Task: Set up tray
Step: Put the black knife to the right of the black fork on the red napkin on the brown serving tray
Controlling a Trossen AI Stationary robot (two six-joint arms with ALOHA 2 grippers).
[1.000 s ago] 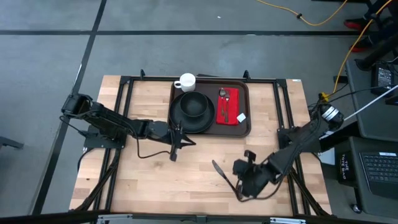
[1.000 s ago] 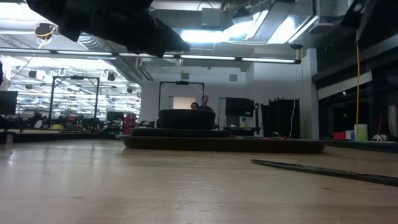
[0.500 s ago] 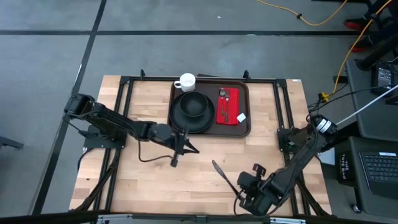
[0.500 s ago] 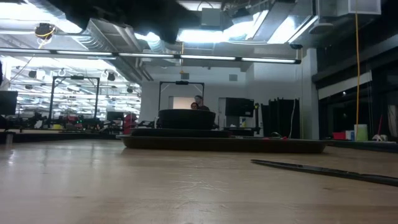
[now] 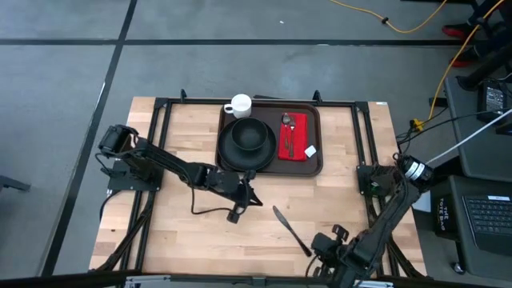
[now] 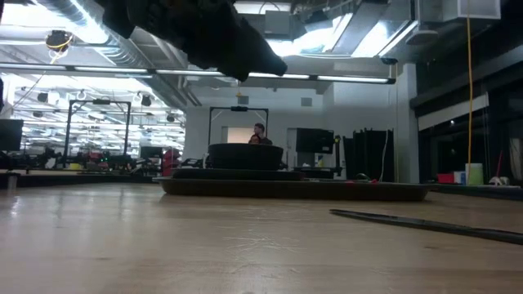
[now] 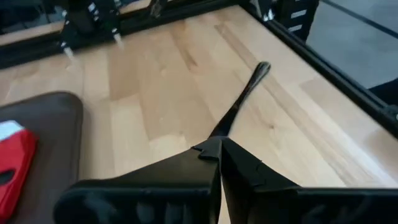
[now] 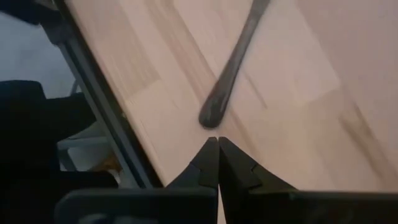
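Observation:
The dark brown tray [image 5: 314, 164] lies at the table's far middle, carrying a black bowl on a black plate [image 5: 248, 142] and a red napkin [image 5: 294, 138] with cutlery on it. A long dark utensil [image 5: 290, 228] lies flat on the bare wood nearer the front. My left gripper [image 5: 258, 200] is shut and hovers just near of the tray, pointing at the utensil [image 7: 244, 96]. My right gripper [image 5: 318, 254] is shut at the table's near edge, its tips [image 8: 217, 146] just short of the utensil's near end [image 8: 211, 115].
A white mug [image 5: 238, 105] stands at the tray's far left corner. Black frame rails [image 5: 364, 136] run along the table's sides and far edge. Bare wood [image 5: 192, 240] spreads across the near left. The low view shows the room behind, with a person beyond the tray.
My left gripper has moved toward the table's right and near edges, closer to the utensil, staying shut. My right gripper has drawn back toward the near edge while rolling at the wrist, also staying shut. The utensil and the tray have not moved.

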